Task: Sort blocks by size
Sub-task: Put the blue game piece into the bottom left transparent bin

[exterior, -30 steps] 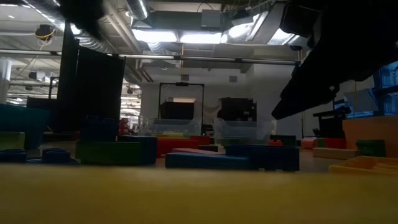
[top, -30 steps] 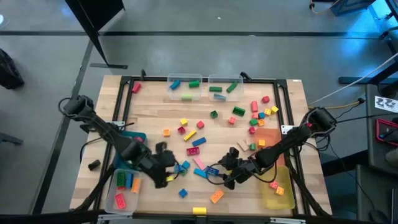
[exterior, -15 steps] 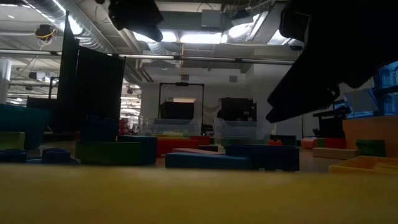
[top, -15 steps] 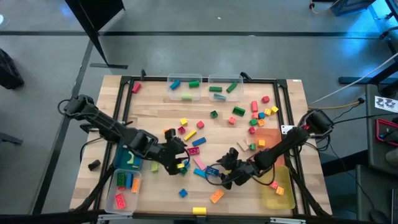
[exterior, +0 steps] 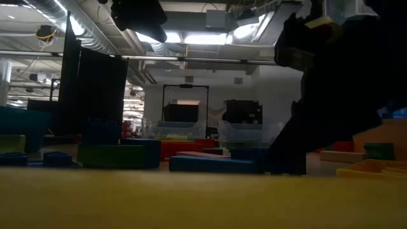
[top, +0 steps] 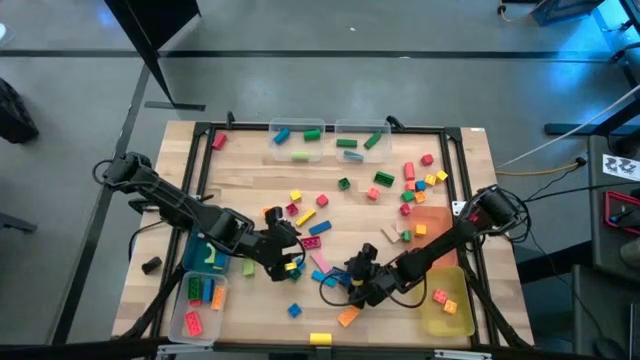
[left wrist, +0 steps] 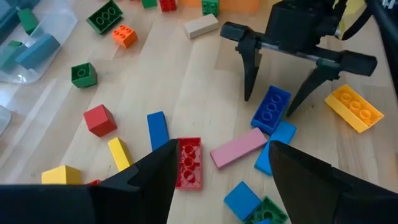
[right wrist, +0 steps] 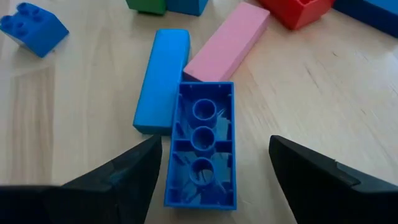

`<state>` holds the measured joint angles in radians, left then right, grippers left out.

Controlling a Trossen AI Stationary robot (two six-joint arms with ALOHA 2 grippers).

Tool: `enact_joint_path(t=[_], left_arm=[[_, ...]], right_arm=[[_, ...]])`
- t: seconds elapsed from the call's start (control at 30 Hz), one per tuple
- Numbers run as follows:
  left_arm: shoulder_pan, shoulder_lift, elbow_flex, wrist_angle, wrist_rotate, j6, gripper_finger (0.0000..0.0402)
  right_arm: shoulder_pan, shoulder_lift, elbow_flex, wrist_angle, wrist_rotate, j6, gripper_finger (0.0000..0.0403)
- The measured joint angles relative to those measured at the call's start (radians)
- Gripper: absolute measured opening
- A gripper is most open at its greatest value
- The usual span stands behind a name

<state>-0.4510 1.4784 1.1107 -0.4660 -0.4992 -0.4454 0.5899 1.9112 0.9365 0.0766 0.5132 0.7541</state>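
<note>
The right gripper (left wrist: 280,87) sits low at the near middle of the table, fingers spread wide and straddling a dark blue brick (right wrist: 202,152) that lies upside down, hollow side up, touching a light blue bar (right wrist: 161,78) and a pink bar (right wrist: 227,43). This looks like the pick step: the jaws need to drop a little further and close across the brick's narrow sides without dragging the two neighbours along. Just beside it, the left gripper (left wrist: 221,165) hovers with its fingers wide apart and empty over a red brick (left wrist: 188,163). Farther out, the rest of the blocks (top: 410,185) lie scattered across the table, and the clear bins (top: 300,140) at the far edge already hold a few long ones
</note>
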Motion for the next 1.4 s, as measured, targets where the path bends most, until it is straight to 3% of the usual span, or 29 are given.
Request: enact_joint_path(t=[0.2, 0.5, 0.67, 0.93, 1.07, 1.23, 1.4], left_arm=[[0.001, 0.001, 0.0, 0.007, 0.0, 0.005, 0.0232], [0.001, 0.002, 0.0, 0.008, 0.0, 0.007, 0.0232], [0.0, 0.003, 0.0, 0.017, 0.001, 0.084, 0.0232], [-0.026, 0.008, 0.0, 0.021, 0.102, 0.425, 0.0232], [-0.049, 0.041, -0.001, 0.086, 0.126, 0.605, 0.0232], [-0.068, 0.107, -0.001, 0.157, 0.128, 0.852, 0.0232], [-0.068, 0.168, -0.001, 0.178, 0.114, 0.948, 0.0232]], right_arm=[[-0.001, 0.004, 0.0, -0.005, 0.017, 0.003, 0.0279], [-0.001, 0.003, 0.0, 0.001, 0.007, 0.003, 0.0135], [-0.001, -0.008, -0.001, 0.028, 0.033, -0.006, 0.0135], [-0.021, -0.063, -0.001, 0.17, 0.065, -0.056, 0.015], [-0.045, -0.075, -0.001, 0.267, 0.008, -0.056, 0.0162], [-0.08, -0.075, 0.0, 0.374, -0.082, -0.076, 0.0144], [-0.102, -0.075, -0.001, 0.454, -0.164, -0.081, 0.0152]])
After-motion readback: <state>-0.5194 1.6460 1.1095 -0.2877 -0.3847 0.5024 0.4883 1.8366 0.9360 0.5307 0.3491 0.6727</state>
